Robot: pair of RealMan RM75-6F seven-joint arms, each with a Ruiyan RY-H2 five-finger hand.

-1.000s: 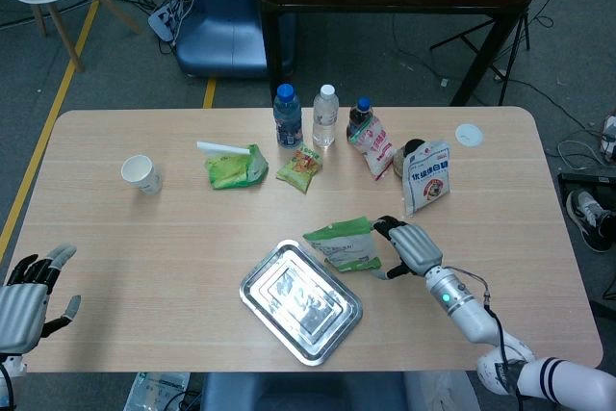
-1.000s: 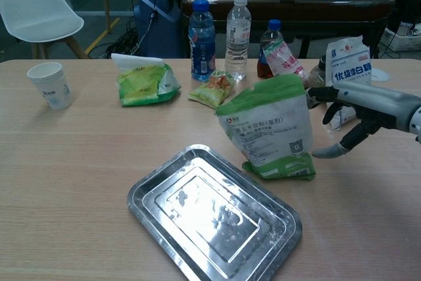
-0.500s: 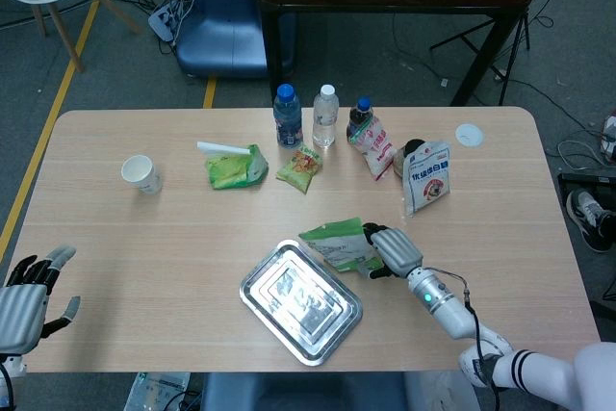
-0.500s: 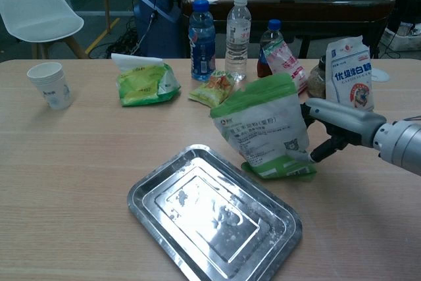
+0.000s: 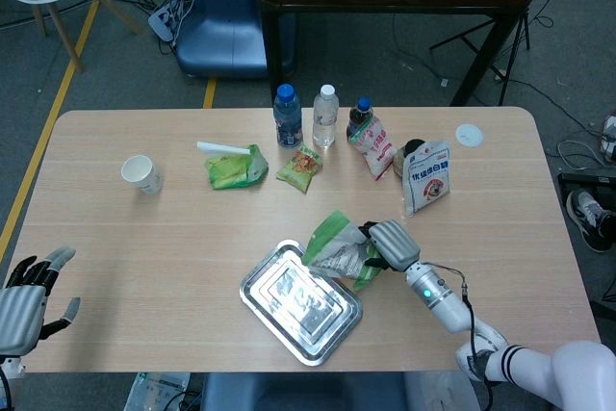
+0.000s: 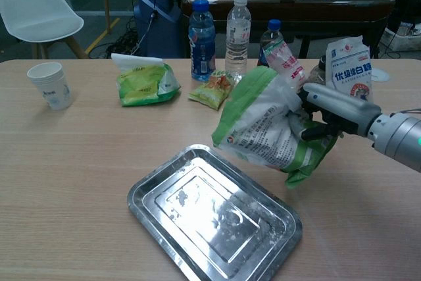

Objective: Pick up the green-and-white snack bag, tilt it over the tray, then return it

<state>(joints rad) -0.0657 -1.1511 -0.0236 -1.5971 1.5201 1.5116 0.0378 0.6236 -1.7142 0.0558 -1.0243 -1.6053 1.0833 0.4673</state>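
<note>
My right hand grips the green-and-white snack bag from its right side. The bag is off the table and leans to the left, its top end over the far corner of the metal tray. The tray lies flat on the table and holds nothing but a little white dust. My left hand hovers open at the table's near left corner, far from the bag, and only the head view shows it.
Along the far side stand a blue bottle, a clear bottle, a dark bottle, a green bag, a small snack packet, a white-and-blue bag and a paper cup.
My right hand closed around the snack bag, lifted it off the table and tipped it left toward the tray. The left hand stayed put.
</note>
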